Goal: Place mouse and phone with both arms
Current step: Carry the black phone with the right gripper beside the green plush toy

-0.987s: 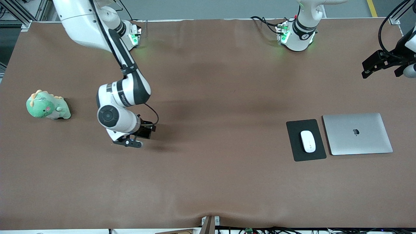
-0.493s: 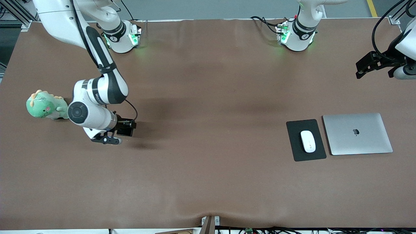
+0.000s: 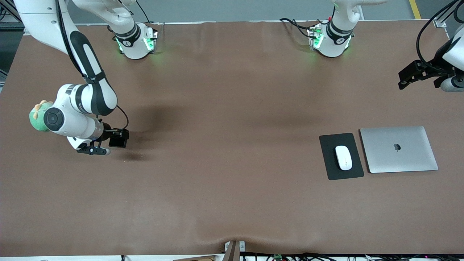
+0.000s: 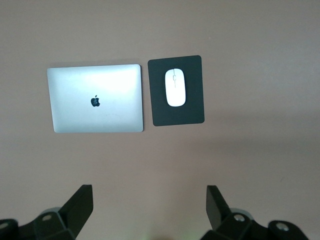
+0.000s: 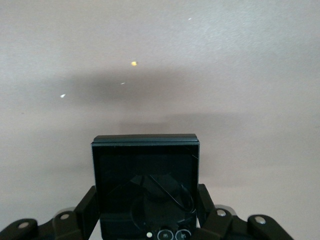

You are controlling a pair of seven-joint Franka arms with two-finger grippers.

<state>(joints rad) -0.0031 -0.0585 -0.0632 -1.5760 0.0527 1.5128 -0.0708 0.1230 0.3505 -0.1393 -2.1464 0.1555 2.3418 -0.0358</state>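
The white mouse (image 3: pixel 343 157) lies on a black pad (image 3: pixel 331 171) toward the left arm's end of the table; it also shows in the left wrist view (image 4: pixel 175 87). My right gripper (image 3: pixel 113 139) is shut on the black phone (image 3: pixel 120 137) and holds it flat, low over the bare table next to a green toy. In the right wrist view the phone (image 5: pixel 145 170) sits between the fingers of the right gripper (image 5: pixel 145 205). My left gripper (image 3: pixel 411 74) is open and empty, up high over the table's edge at its own end; its jaws stand wide apart in the left wrist view (image 4: pixel 149 195).
A closed silver laptop (image 3: pixel 398 148) lies beside the black pad (image 4: pixel 192 110) and shows in the left wrist view (image 4: pixel 95 97). A green dinosaur toy (image 3: pixel 35 119) sits at the right arm's end, partly hidden by the right arm. Brown cloth covers the table (image 3: pixel 232 163).
My right arm has carried the phone toward its own end of the table and now partly covers the green toy. The left gripper has shifted slightly. The mouse has not moved.
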